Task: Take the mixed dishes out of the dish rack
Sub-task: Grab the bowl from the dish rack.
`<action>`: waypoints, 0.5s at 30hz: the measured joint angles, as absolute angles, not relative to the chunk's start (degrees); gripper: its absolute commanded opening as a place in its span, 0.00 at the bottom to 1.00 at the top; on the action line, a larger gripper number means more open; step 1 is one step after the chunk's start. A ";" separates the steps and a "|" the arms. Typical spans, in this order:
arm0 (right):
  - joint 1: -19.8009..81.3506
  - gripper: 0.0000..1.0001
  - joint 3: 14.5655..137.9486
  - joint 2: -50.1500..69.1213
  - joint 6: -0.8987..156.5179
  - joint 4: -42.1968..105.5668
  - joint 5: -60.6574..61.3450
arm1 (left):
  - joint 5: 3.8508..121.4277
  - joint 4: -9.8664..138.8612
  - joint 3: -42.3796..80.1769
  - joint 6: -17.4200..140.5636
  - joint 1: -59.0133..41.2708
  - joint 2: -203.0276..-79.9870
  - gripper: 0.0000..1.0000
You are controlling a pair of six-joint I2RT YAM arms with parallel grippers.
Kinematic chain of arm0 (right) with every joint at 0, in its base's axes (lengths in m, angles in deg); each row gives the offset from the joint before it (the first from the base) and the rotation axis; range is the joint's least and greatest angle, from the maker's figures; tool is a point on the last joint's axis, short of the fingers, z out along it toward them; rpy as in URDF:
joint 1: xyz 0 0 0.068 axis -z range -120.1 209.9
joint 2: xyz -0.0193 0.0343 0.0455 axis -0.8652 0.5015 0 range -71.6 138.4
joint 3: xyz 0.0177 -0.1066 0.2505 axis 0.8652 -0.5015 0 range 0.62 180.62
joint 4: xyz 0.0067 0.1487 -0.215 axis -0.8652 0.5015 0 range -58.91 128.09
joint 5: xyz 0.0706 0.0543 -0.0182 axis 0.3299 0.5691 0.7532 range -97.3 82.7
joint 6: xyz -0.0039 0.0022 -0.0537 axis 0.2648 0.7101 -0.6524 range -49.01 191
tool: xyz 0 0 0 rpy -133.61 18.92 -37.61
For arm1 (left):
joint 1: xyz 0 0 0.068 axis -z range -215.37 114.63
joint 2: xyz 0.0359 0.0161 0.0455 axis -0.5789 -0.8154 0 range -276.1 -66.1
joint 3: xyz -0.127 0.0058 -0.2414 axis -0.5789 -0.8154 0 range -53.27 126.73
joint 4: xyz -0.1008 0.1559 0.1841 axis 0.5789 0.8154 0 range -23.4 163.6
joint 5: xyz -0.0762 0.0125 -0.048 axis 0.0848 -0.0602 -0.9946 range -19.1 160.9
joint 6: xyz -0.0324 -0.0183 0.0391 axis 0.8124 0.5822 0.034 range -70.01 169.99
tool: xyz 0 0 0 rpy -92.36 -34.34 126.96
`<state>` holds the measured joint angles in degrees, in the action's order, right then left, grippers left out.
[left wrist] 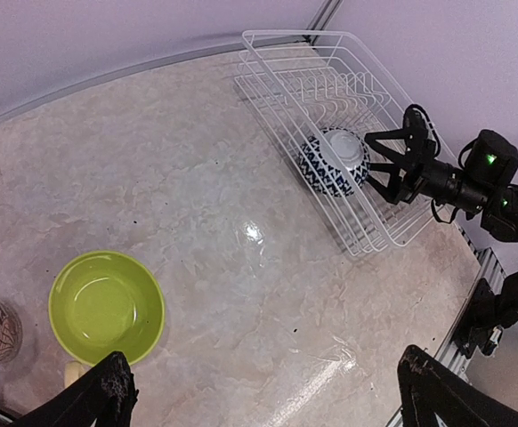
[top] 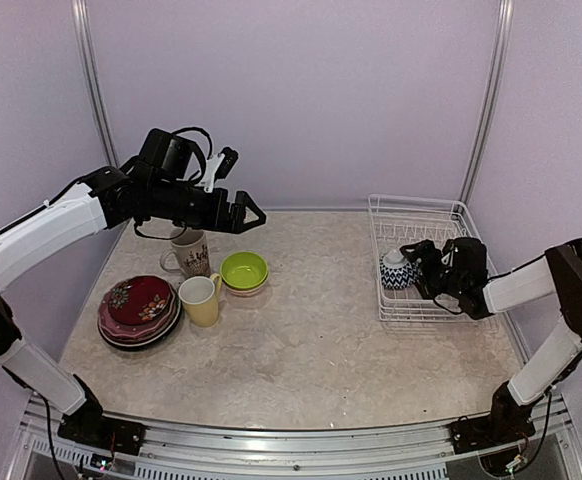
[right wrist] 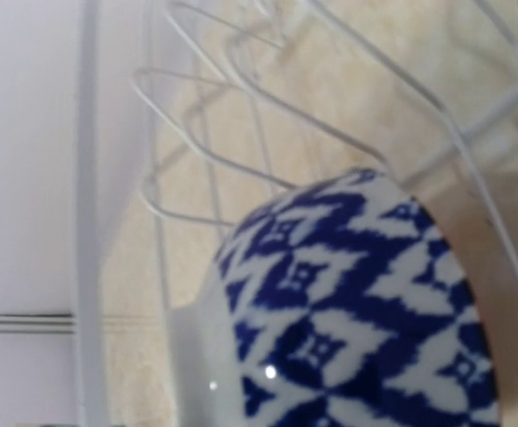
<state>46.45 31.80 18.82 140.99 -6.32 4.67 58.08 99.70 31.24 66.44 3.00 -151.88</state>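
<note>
Top external looks down from behind. Left wrist views the dish rack [left wrist: 357,89] distantly, right wrist closely; all share the patterned bowl [right wrist: 357,302].

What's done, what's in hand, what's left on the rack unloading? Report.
Done: plates, beige mug, yellow mug and green bowl sit on the table, left side. In hand: the right end effector, open, is at the blue bowl in the rack, not gripping yet. Left: that bowl alone, the only dish the rack shows.
</note>
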 measured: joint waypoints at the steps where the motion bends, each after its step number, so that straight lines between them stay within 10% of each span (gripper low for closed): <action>1: 46.47 0.94 31.71 19.03 141.01 -7.30 4.78 | 58.08 99.70 31.24 66.44 3.00 -151.88 0.99; 15: 46.45 0.57 29.42 26.82 142.61 -28.85 9.83 | 58.06 99.88 31.24 66.46 3.00 -151.88 0.99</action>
